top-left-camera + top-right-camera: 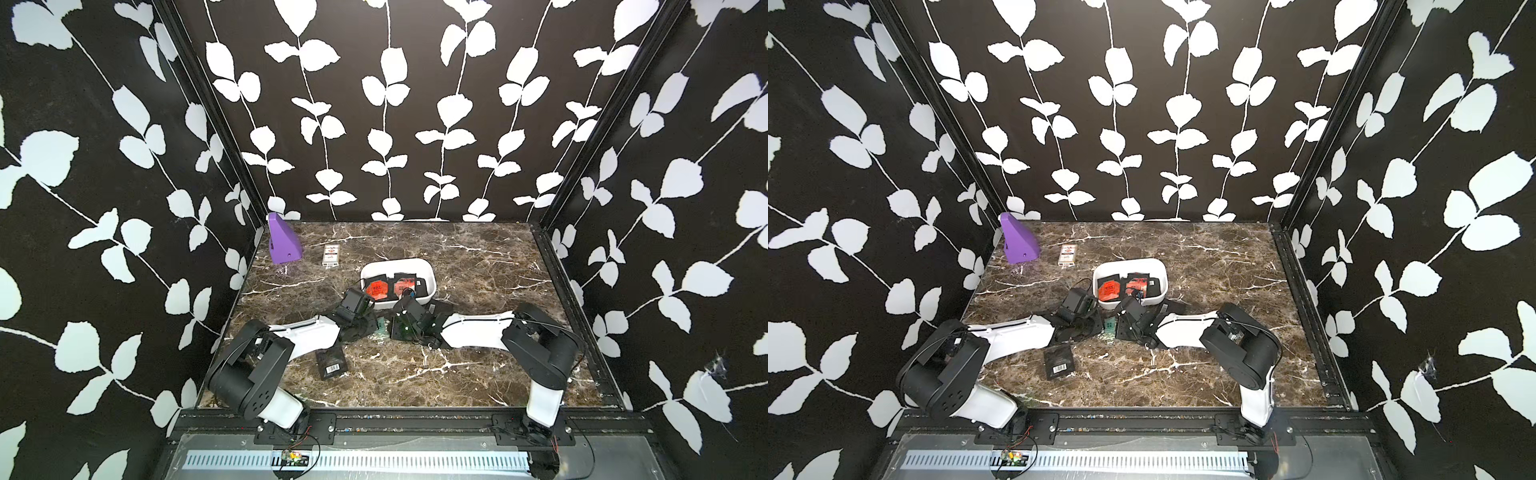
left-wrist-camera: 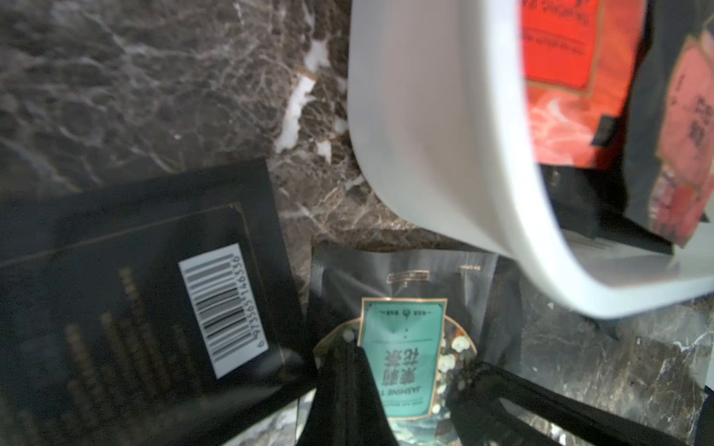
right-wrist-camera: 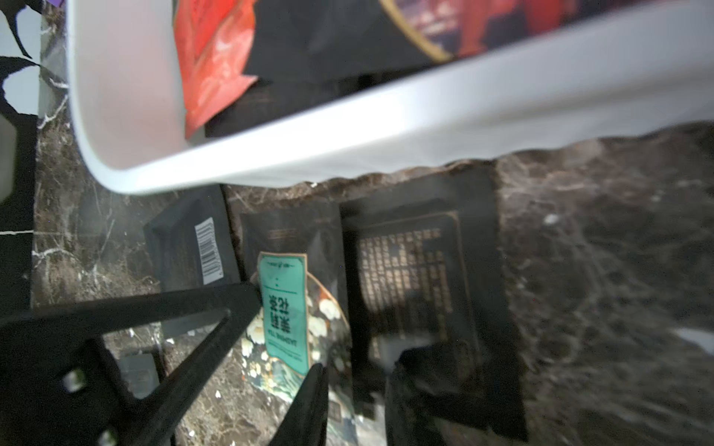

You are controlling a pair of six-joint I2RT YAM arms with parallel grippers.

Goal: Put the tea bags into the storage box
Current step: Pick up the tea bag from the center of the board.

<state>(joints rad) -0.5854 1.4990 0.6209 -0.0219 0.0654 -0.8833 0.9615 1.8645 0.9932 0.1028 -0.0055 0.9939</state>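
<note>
Dark marble tabletop [image 1: 478, 257] spans the lower middle of both top views; on it, purple wedge [image 1: 282, 243] and white packet [image 1: 333, 254] left of centre, storage box [image 1: 397, 266] central, green sachet [image 1: 381, 325] and black sachet [image 1: 331, 362] below it

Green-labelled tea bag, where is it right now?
In a top view the green-labelled tea bag lies mid-table, just in front of the storage box and outside it. The right wrist view shows black tea bags on both sides of it.

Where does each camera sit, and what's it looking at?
Both top views: high in front, looking down on table and storage box; left arm, right arm show.
Left wrist: on the left arm, facing the green tea bag; left pincer shows.
Right wrist: on the right arm, facing it too; right pincer shows.
Wrists share bag, box.
</note>
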